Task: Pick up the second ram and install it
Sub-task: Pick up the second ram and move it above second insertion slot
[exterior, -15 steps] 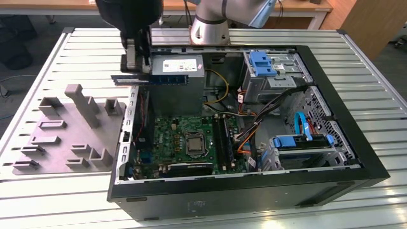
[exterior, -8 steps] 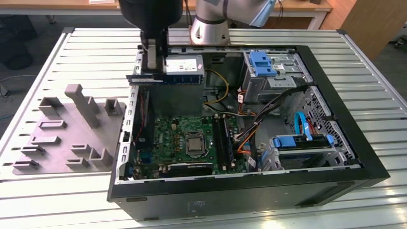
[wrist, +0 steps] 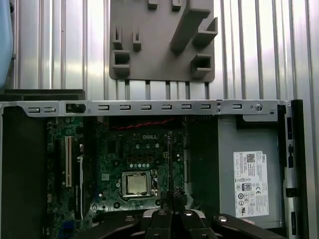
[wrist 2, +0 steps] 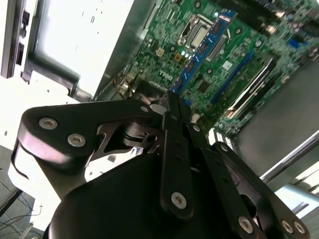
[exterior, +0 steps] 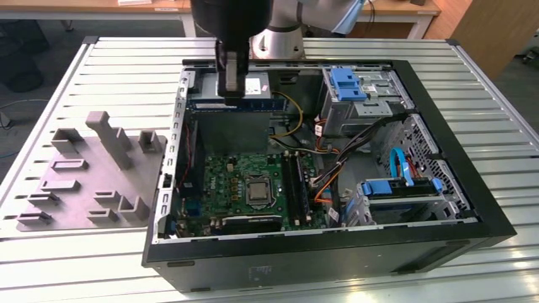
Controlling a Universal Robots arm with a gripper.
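Note:
My gripper hangs over the back of the open computer case, above the power supply. Its fingers are shut on the second ram, a thin blue-green stick held near its middle. In the second wrist view the ram juts out from the gripper over the green motherboard. Edge-on in the first wrist view, the ram rises from the gripper as a thin line just right of the processor socket. The long memory slots lie beside the socket, well below the ram.
A grey fixture block with upright posts sits on the slatted metal table, on the exterior view's left of the case. Drive cages and bundled cables fill the case's right side. The case walls rise around the motherboard.

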